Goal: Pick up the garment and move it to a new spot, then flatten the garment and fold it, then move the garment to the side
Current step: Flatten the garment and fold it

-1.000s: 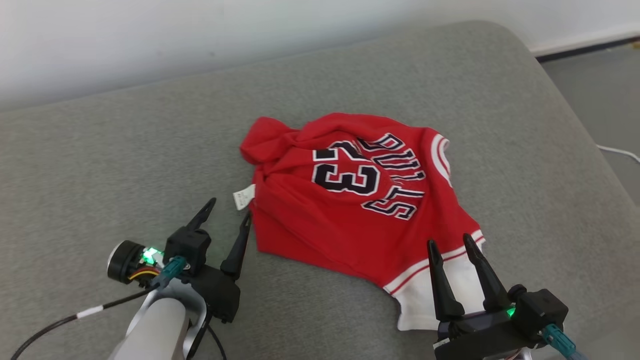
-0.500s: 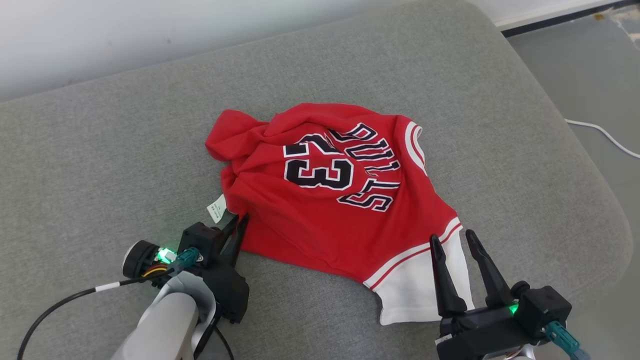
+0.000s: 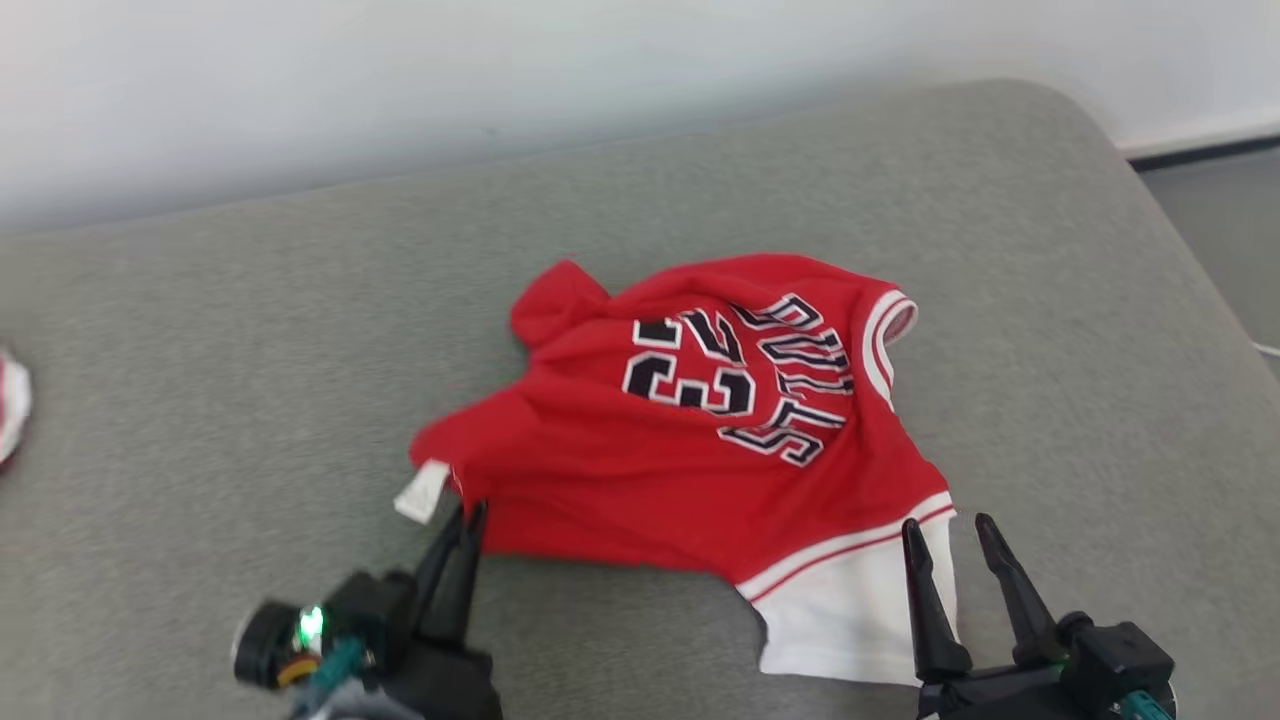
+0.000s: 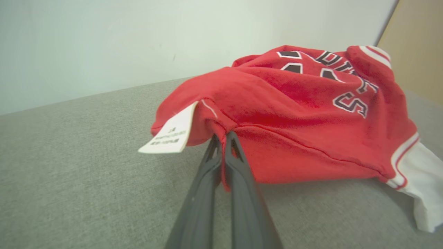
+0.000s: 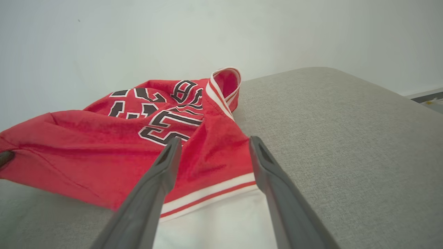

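The garment (image 3: 650, 460) is a red jersey with black-and-white lettering and a white hem band, lying rumpled on the grey cushion (image 3: 250, 330). My left gripper (image 3: 468, 512) is shut on the garment's near left edge, beside a white care label (image 3: 421, 492); in the left wrist view the fingers (image 4: 221, 138) pinch the red hem (image 4: 221, 121) and lift it off the cushion. My right gripper (image 3: 947, 528) stands open over the white band (image 3: 850, 620). The right wrist view has the garment (image 5: 121, 145) spread ahead of the open gripper (image 5: 214, 141), with nothing between the jaws.
The grey cushion (image 5: 346, 138) has a rounded far right corner, and the floor (image 3: 1230, 220) lies beyond it. A pale wall (image 3: 500, 80) runs behind. A small red-and-white thing (image 3: 10, 400) sits at the left edge of the head view.
My left gripper has closed on the garment's near left edge and pulled it up and toward me, stretching that corner out. The head camera has shifted. The right gripper stays open.
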